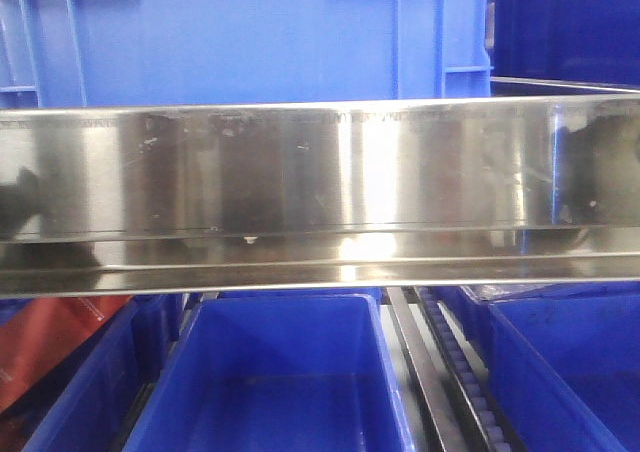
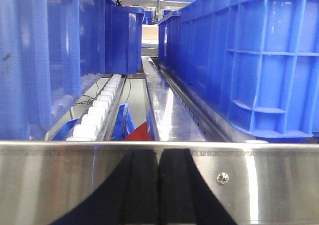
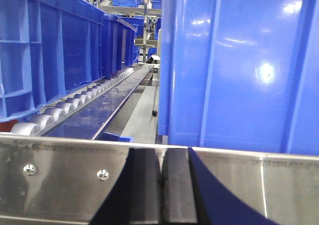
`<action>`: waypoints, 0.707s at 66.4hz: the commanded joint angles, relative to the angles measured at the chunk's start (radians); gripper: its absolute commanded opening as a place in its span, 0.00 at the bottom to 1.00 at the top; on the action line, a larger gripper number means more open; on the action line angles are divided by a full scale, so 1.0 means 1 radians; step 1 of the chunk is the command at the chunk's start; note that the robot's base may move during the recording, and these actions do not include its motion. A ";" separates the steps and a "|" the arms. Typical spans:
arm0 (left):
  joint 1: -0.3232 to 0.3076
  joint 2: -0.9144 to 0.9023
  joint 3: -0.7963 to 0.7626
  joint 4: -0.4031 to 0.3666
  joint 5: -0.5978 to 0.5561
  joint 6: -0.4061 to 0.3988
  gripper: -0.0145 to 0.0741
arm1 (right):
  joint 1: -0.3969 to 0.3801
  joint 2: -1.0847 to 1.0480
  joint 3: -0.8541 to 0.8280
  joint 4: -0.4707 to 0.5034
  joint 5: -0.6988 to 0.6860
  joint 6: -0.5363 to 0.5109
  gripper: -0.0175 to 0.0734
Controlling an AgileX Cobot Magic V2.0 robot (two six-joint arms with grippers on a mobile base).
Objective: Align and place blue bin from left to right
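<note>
Both claws, left claw (image 2: pixel 158 185) and right claw (image 3: pixel 162 192), sit pressed together and empty behind the steel rail (image 1: pixel 320 172), the blue bin (image 3: pixel 239 65) close at the right one's one o'clock, long axis running away down the rollers (image 3: pixel 65 108).

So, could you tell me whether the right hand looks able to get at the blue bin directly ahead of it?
Probably yes: the right hand, fingers together, sits at the steel rail, and the blue bin stands just beyond with nothing between.
</note>
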 commanded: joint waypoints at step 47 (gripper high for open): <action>0.004 -0.006 -0.001 -0.018 -0.044 0.060 0.04 | 0.001 -0.003 0.000 0.006 -0.012 -0.007 0.11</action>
